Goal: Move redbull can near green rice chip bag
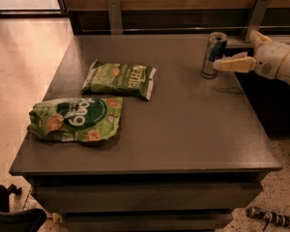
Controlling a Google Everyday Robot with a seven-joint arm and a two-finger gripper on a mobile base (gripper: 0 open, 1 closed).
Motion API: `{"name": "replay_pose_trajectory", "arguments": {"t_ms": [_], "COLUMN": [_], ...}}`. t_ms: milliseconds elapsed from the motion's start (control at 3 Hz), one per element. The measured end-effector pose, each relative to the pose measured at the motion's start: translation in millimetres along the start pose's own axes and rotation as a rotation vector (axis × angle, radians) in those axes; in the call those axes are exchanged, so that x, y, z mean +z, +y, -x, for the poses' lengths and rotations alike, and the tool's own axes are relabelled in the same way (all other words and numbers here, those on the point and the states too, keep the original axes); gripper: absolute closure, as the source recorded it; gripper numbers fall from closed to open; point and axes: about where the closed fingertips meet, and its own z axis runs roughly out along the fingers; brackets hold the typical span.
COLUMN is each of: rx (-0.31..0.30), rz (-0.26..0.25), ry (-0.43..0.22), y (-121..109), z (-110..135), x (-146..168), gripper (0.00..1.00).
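The redbull can (213,55) stands upright at the back right of the dark grey table (183,129). My gripper (235,50) reaches in from the right edge, open, with its cream lower finger (236,64) pointing left and its tip right at the can's right side; I cannot tell whether it touches. The other finger (259,36) stands up behind, to the right of the can. The green rice chip bag (77,120) lies flat at the front left, far from the can.
A smaller light-green Kettle bag (121,79) lies between the back left and the middle. Two metal brackets (114,14) (256,13) rise behind the table. A black object (9,211) sits on the floor at the lower left, and a ribbed dark object (270,217) at the lower right.
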Motion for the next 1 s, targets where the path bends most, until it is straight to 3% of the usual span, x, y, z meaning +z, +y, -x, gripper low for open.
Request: {"name": "replay_pose_trajectory", "arguments": {"t_ms": [333,667,1000], "rx": [0.031,0.049,0.059], "rz": [0.066,0.144,0.172], "ry": [-0.048,-0.022,-0.007], "y": [5,18,23], "z": [-1,-2,-4], "x": [24,41,46], "gripper": [0.0,0.13,0.39]}}
